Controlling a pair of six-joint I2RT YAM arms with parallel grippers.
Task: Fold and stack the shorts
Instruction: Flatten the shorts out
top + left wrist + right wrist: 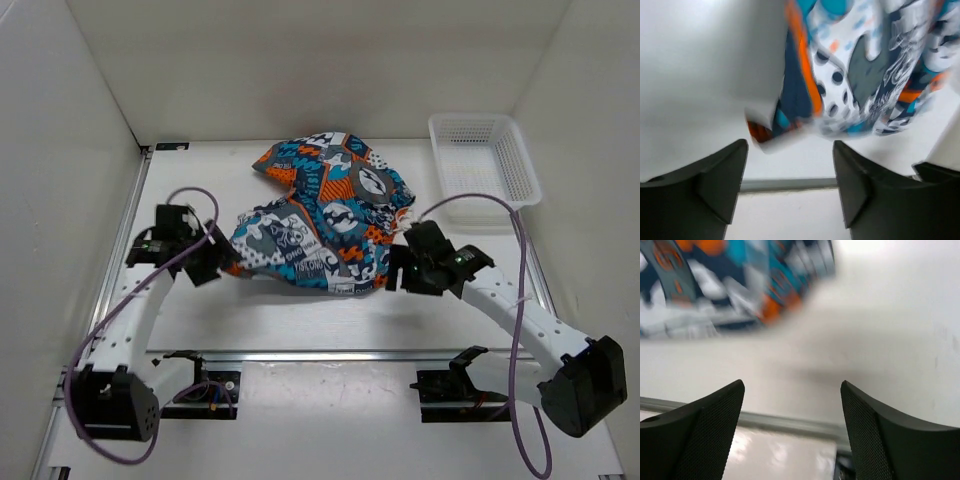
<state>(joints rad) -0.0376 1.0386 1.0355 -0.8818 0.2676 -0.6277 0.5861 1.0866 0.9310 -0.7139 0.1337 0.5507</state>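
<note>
The shorts (318, 215), printed in teal, orange, white and dark grey, lie crumpled in a heap at mid-table. My left gripper (222, 262) is open and empty just off the heap's left front corner, and its wrist view (790, 150) shows the cloth's orange-edged corner (860, 75) a little beyond the fingertips. My right gripper (396, 272) is open and empty at the heap's right front edge. In its wrist view (792, 387) the blurred cloth (715, 285) sits up and to the left, clear of the jaws.
A white mesh basket (485, 155) stands at the back right. A metal rail (320, 353) runs along the table's near edge. White walls close in the left, right and back sides. Purple cables loop from both arms.
</note>
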